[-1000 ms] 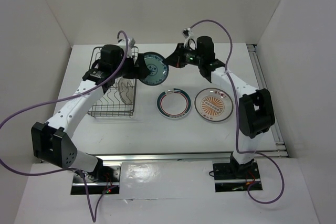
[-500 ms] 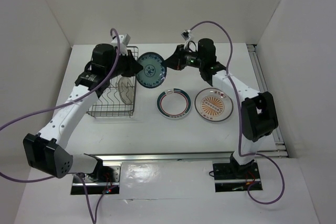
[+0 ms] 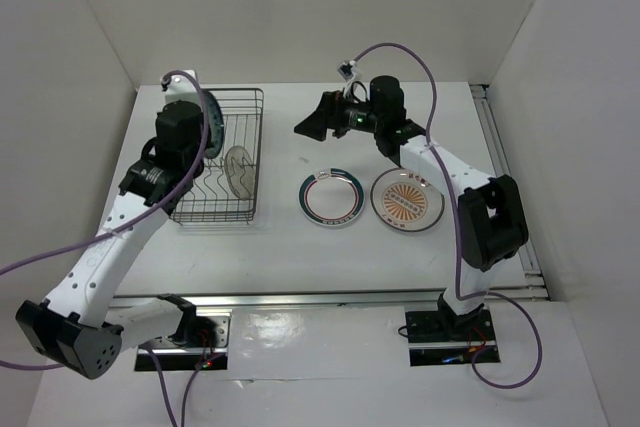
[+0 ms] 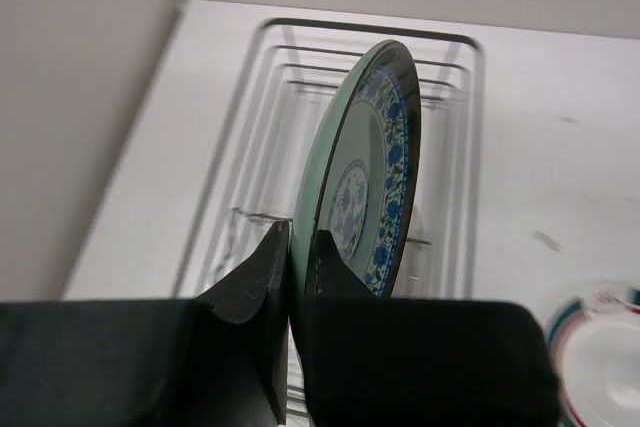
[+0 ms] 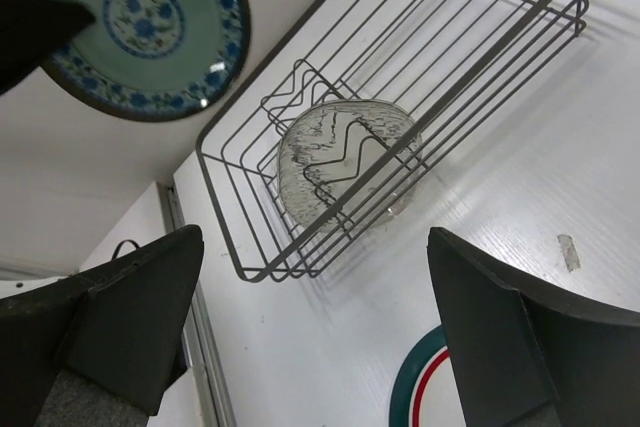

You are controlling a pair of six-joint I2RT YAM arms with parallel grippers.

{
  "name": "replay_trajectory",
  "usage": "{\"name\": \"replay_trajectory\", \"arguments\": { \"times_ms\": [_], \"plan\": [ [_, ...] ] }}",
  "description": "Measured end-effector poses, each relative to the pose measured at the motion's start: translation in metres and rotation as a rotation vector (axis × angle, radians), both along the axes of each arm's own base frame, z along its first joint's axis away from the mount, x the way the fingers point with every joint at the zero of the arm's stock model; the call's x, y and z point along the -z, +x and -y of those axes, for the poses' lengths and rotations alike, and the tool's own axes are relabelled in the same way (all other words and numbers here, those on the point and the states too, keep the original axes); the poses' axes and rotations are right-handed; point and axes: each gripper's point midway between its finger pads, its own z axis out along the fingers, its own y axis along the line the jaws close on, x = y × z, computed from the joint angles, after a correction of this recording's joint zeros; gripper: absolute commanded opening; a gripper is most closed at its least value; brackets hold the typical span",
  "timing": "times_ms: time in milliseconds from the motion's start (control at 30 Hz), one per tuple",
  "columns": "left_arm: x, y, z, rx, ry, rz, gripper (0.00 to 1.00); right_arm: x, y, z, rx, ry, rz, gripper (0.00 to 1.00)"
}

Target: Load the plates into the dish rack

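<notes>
My left gripper (image 4: 300,259) is shut on the rim of the small teal-patterned plate (image 4: 372,162), which stands on edge above the dish rack (image 4: 455,137). In the top view that plate (image 3: 212,113) hangs over the rack's (image 3: 252,147) back left part. A pale grey plate (image 3: 238,169) stands upright among the tines. My right gripper (image 3: 308,122) is open and holds nothing, right of the rack. The white plate with the green-red ring (image 3: 330,196) and the orange sunburst plate (image 3: 407,199) lie flat on the table.
White walls close in the table on the left, back and right. A metal rail (image 3: 505,177) runs along the right edge. In the right wrist view the rack (image 5: 470,37) with the grey plate (image 5: 345,162) lies ahead, and the teal plate (image 5: 130,27) is at upper left.
The teal plate passed from my right gripper to my left one. My left arm swung left with it over the rack. My right gripper opened and moved slightly left.
</notes>
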Motion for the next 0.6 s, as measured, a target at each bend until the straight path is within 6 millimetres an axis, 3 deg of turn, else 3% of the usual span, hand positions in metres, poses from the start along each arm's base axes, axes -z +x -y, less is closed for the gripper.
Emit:
{"name": "replay_trajectory", "arguments": {
  "times_ms": [233, 600],
  "plan": [
    [-0.003, -0.014, -0.050, -0.264, 0.164, -0.004, 0.00, 0.009, 0.000, 0.003, 0.008, -0.036, -0.013, 1.00],
    [0.034, -0.001, -0.051, -0.286, 0.266, -0.117, 0.00, 0.011, 0.000, 0.004, 0.009, -0.053, -0.008, 1.00]
  ]
}}
